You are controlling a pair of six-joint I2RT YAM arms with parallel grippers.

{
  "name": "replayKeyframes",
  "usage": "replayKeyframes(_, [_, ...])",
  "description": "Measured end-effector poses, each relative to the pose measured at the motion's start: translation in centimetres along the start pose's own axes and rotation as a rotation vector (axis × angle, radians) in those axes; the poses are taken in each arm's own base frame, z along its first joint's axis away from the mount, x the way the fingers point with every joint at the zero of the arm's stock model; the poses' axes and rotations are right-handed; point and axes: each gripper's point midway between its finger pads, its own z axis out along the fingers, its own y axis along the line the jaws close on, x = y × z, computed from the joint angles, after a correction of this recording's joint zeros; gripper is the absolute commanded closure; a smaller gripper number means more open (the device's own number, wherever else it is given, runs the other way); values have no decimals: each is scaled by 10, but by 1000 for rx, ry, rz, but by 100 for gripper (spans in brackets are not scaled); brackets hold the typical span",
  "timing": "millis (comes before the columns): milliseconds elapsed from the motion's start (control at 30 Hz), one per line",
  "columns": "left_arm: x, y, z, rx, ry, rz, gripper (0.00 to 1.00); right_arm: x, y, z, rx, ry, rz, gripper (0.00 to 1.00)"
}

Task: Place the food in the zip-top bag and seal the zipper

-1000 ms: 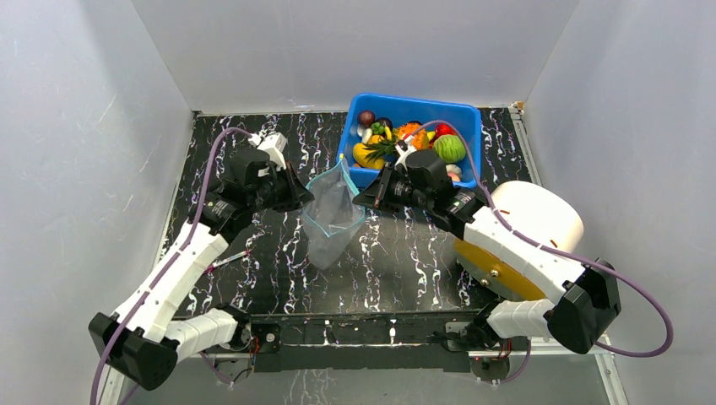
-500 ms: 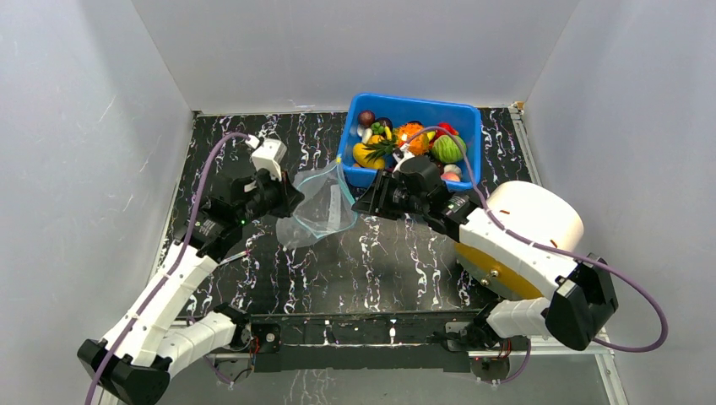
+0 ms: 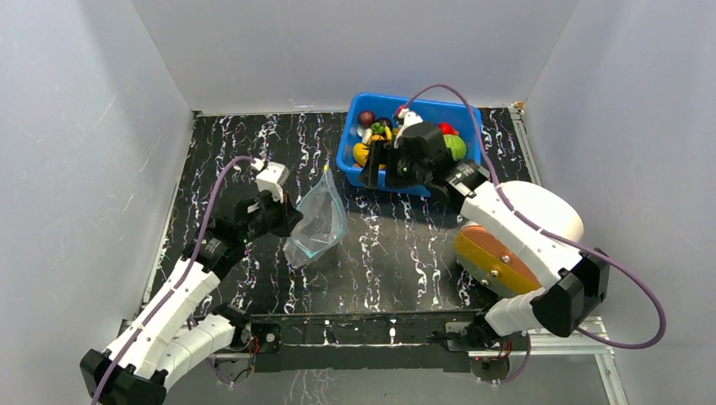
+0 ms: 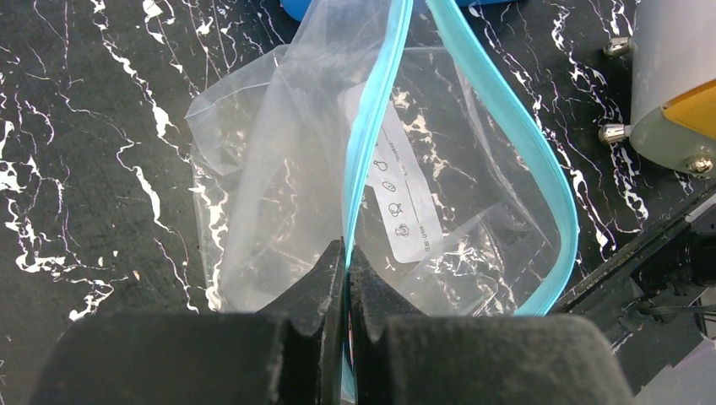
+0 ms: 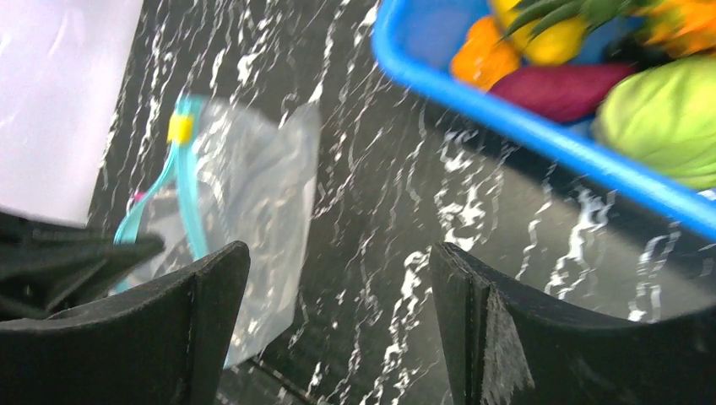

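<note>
The clear zip-top bag hangs from my left gripper above the black marbled table, its mouth gaping. My left gripper is shut on the teal zipper at one side of the mouth; in the top view the left gripper sits at the bag's left edge. My right gripper hovers open by the near-left corner of the blue bin, with nothing between its fingers. The food is piled in the bin: a green cabbage, an orange piece, a purple piece.
A white drum with a yellow-orange face lies on the table's right side, under the right arm. Grey walls close in the left, back and right. A metal rail with both arm bases runs along the near edge.
The right gripper let go of the bag's mouth, opened, and swung back toward the blue bin. The left gripper, still shut on the zipper, drew the bag nearer and to the left.
</note>
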Motion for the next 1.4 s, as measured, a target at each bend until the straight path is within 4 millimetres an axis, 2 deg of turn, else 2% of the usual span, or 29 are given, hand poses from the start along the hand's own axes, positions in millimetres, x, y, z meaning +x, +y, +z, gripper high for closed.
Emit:
replayKeyframes(133, [11, 0, -6, 17, -32, 13, 100, -33, -22, 0, 82, -60, -43, 23])
replayKeyframes(333, [11, -4, -14, 45, -93, 20, 100, -51, -72, 5, 259, -112, -18, 23])
replayKeyframes(467, [7, -6, -15, 54, -112, 35, 100, -55, -110, 20, 358, -126, 153, 22])
replayKeyframes(600, [5, 1, -17, 24, -108, 94, 100, -53, -143, 38, 449, -141, 365, 10])
replayKeyframes(667, [-1, 4, -21, 1, -116, 138, 100, -54, -154, 49, 489, -152, 452, 12])
replayKeyframes(833, [-29, 10, -37, -53, -177, 258, 100, -64, -160, 71, 504, -187, 619, 23])
replayKeyframes(933, [-35, 14, -42, -76, -188, 299, 100, -72, -156, 81, 490, -206, 699, 24])
replayKeyframes(1067, [-31, 16, -44, -83, -175, 320, 100, -73, -155, 97, 499, -213, 833, 25])
replayKeyframes(1400, [-8, 18, -40, -73, -159, 266, 100, -49, -147, 143, 556, -156, 1018, 30])
